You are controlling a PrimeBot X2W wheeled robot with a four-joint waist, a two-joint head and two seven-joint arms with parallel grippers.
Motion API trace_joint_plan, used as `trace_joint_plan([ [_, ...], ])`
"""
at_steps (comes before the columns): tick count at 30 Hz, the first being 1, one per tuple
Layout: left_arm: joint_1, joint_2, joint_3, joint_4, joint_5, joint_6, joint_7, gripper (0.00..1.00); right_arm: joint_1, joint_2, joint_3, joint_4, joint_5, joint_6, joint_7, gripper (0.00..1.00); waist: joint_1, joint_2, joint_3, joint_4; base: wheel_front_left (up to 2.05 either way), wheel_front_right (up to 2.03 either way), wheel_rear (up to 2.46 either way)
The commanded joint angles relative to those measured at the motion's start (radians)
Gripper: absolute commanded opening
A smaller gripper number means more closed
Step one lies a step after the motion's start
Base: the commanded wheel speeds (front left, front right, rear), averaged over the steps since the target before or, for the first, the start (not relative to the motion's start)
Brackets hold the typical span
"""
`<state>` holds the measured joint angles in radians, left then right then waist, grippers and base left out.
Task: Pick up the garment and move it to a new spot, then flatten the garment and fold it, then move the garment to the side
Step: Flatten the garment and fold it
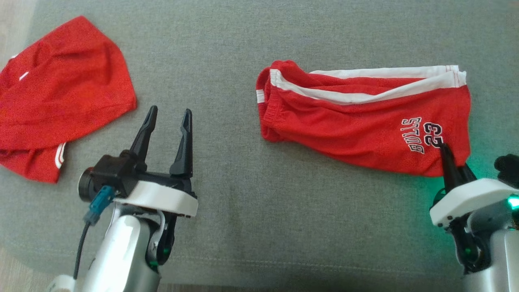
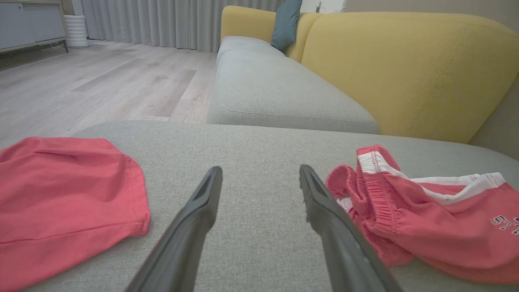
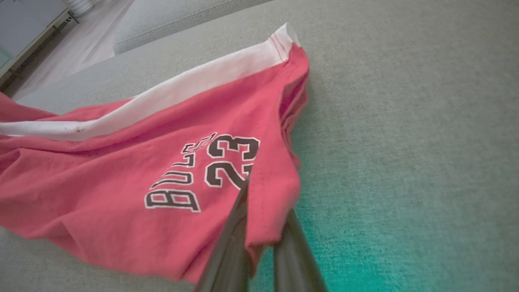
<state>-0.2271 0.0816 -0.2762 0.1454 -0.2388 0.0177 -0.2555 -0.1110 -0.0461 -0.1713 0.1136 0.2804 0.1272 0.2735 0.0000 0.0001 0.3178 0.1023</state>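
The garment (image 1: 357,117) is a pair of red shorts with white side stripes and a black "BULLS 23" print, lying crumpled and stretched sideways on the grey cushion (image 1: 259,211). My right gripper (image 1: 446,152) is shut on its near right corner, just below the print. In the right wrist view the red cloth (image 3: 121,170) is pinched between the two dark fingers of that gripper (image 3: 263,202). My left gripper (image 1: 170,113) stands open over bare cushion to the left of the shorts, holding nothing. The left wrist view shows this gripper (image 2: 259,172) with the shorts' waistband end (image 2: 438,227) to its right.
A second red garment (image 1: 61,93) lies bunched at the cushion's far left (image 2: 61,202). Beyond the cushion are a grey sofa seat (image 2: 275,89) with a yellow backrest (image 2: 405,69), and a wooden floor (image 2: 101,81). The cushion's front edge runs just under my arms.
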Motion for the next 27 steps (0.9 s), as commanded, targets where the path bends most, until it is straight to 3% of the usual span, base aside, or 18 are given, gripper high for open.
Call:
trace_joint_plan([
  [1, -0.004, 0.014, 0.031, -0.028, 0.001, 0.006, 0.0, 1.0, -0.022, -0.004, 0.025, -0.042, -0.006, 0.003, 0.001, 0.0, 0.0, -0.0001, -0.004, 0.003, 0.0, 0.0, 0.0],
  [5, -0.003, 0.014, 0.023, -0.026, -0.002, 0.004, 0.002, 1.0, -0.066, -0.004, 0.094, -0.111, -0.048, 0.003, 0.017, 0.0, 0.0, -0.0001, -0.019, 0.007, 0.0, 0.0, 0.0],
  [10, -0.002, 0.013, 0.013, -0.026, -0.004, 0.007, 0.006, 1.0, -0.154, -0.004, 0.285, -0.167, -0.055, 0.003, 0.047, 0.0, 0.0, -0.0001, -0.033, 0.014, 0.0, 0.0, 0.0],
  [17, -0.004, 0.006, -0.004, -0.021, -0.015, 0.006, 0.006, 1.0, -0.229, -0.004, 0.558, -0.054, 0.048, 0.003, 0.023, 0.0, 0.0, -0.0001, -0.035, 0.055, 0.0, 0.0, 0.0],
  [24, 0.0, 0.002, -0.012, -0.012, -0.023, 0.008, 0.003, 1.0, -0.23, -0.004, 0.613, 0.063, 0.062, 0.003, -0.004, 0.0, 0.0, -0.0001, -0.026, 0.078, 0.0, 0.0, 0.0],
  [25, 0.0, 0.002, -0.012, -0.01, -0.024, 0.008, 0.003, 1.0, -0.231, -0.004, 0.617, 0.072, 0.063, 0.003, -0.012, 0.2, 0.0, -0.0001, -0.026, 0.079, 0.0, 0.0, 0.0],
  [26, 0.0, 0.001, -0.013, -0.006, -0.026, 0.009, 0.002, 1.0, -0.234, -0.004, 0.627, 0.08, 0.066, 0.003, -0.029, 1.0, 0.0, -0.0001, -0.025, 0.078, 0.0, 0.0, 0.0],
  [27, 0.0, 0.001, -0.014, -0.004, -0.027, 0.01, 0.002, 1.0, -0.234, -0.004, 0.632, 0.08, 0.069, 0.003, -0.039, 1.0, 0.0, -0.0001, -0.026, 0.076, 0.0, 0.0, 0.0],
])
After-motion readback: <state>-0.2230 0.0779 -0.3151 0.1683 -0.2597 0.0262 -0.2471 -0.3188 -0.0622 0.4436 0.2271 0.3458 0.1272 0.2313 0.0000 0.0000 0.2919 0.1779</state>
